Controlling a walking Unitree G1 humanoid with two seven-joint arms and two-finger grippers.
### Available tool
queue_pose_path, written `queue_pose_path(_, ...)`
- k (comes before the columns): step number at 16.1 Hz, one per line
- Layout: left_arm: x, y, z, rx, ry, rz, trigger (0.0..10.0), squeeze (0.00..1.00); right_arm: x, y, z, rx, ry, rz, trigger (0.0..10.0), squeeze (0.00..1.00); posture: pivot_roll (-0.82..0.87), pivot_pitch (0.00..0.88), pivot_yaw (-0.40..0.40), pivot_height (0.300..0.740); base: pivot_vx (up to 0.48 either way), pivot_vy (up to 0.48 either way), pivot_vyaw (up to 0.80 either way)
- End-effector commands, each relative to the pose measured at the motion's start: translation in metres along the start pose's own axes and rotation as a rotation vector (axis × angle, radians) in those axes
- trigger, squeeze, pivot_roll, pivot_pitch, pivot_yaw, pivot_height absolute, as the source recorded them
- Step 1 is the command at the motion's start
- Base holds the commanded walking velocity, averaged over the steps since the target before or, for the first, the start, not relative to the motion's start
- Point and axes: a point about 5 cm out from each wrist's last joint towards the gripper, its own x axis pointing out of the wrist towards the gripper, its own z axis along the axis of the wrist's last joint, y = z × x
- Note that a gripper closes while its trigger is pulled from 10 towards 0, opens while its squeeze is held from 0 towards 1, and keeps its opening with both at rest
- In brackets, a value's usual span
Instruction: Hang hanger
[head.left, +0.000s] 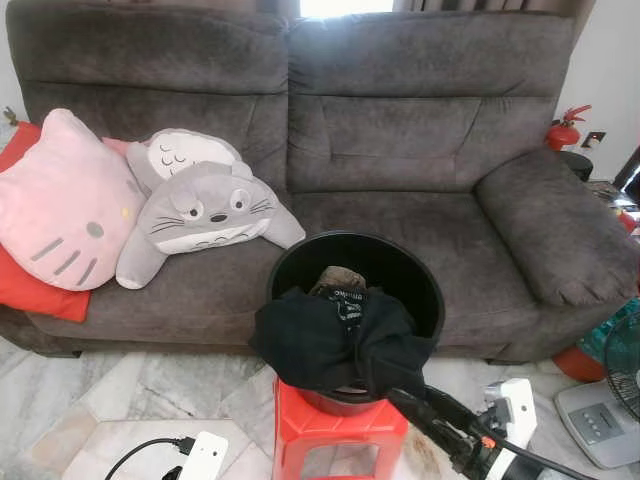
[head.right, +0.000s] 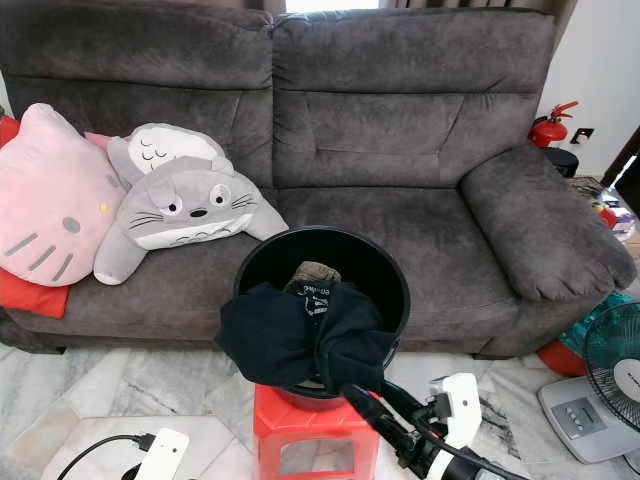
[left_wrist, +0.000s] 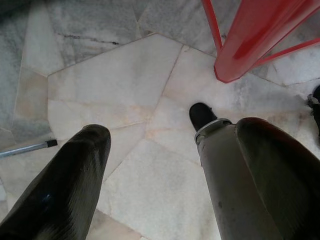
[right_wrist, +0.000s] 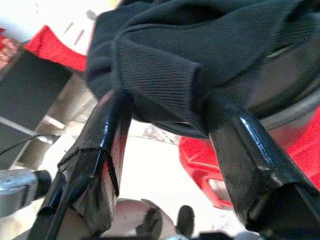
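Reaching right gripper, black garment

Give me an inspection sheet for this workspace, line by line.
Surface: marble floor.
Job's things: black garment draped over the rim of the black bucket on a red stool; no hanger seen.
Clutter: three plush cushions on the sofa.
Grippers: right tool open at the garment's hanging edge; left tool open, pointing at the floor.
Cables: black cable.
Surroundings: grey sofa, fire extinguisher, fan.
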Motion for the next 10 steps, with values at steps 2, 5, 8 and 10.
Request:
queue_pose_path(2, -0.001, 0.0, -0.005, 0.011, 0.024, 0.005, 10.0, 0.0, -0.001, 0.006, 0.001, 0.026, -0.014, 0.055, 10.0, 0.0, -0.2, 0.0, -0.014, 0.74, 0.0, 0.0, 0.0)
queue_pose_path(5, -0.001, 0.0, -0.005, 0.012, 0.023, 0.007, 10.0, 0.0, 0.0, 0.009, -0.001, 0.046, -0.007, 0.082, 10.0, 0.0, -0.2, 0.0, -0.014, 0.74, 0.0, 0.0, 0.0)
queue_pose_path(8, -0.001, 0.0, -0.005, 0.012, 0.023, 0.008, 10.0, 0.0, 0.001, 0.002, -0.008, 0.05, 0.006, 0.038, 10.0, 0.0, -0.2, 0.0, -0.013, 0.74, 0.0, 0.0, 0.0)
queue_pose_path(10, -0.001, 0.001, -0.005, 0.013, 0.022, 0.01, 10.0, 0.0, 0.006, -0.01, -0.005, 0.055, -0.02, -0.028, 10.0, 0.0, -0.2, 0.002, -0.011, 0.74, 0.0, 0.0, 0.0)
